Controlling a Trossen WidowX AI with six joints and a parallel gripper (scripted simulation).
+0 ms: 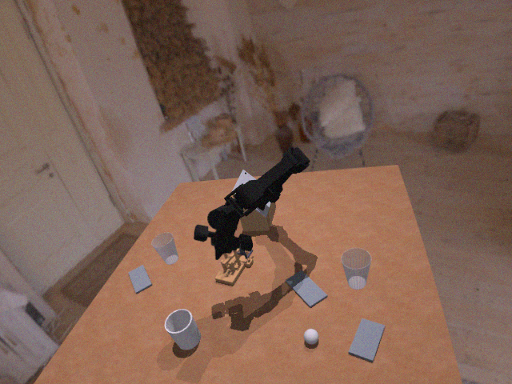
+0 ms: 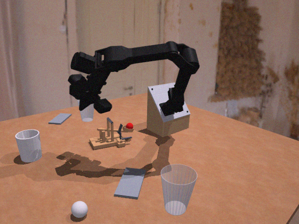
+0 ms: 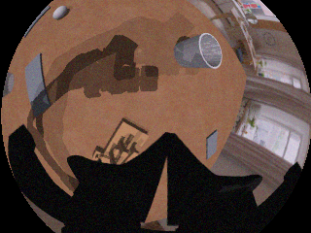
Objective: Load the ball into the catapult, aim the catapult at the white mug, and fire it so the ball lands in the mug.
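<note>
The wooden catapult (image 1: pixel 226 278) (image 2: pixel 98 145) (image 3: pixel 132 130) stands on the table in front of the arm's base. The red ball (image 2: pixel 129 125) sits in the cup at the end of its throwing arm, on the side towards the arm's base; in the top view the ball is hidden. The white mug (image 1: pixel 188 335) (image 2: pixel 30 149) (image 3: pixel 190 53) stands upright on the table, on the catapult's far side from the arm's base. My gripper (image 1: pixel 218 257) (image 2: pixel 81 109) (image 3: pixel 169 137) is shut with nothing between its fingers. It hangs above the catapult, on the side away from the ball, and does not touch it.
A white ball (image 1: pixel 310 336) (image 2: pixel 79 209) (image 3: pixel 60 13) lies near the front. Two clear cups (image 1: pixel 356 268) (image 2: pixel 178 190) (image 1: pixel 165 248) (image 2: pixel 87 113) stand on either side. Three grey tiles (image 1: pixel 139 278) (image 1: pixel 310 291) (image 1: pixel 366 339) lie flat. The arm stands on a wedge-shaped block (image 1: pixel 254 224) (image 2: pixel 154 118).
</note>
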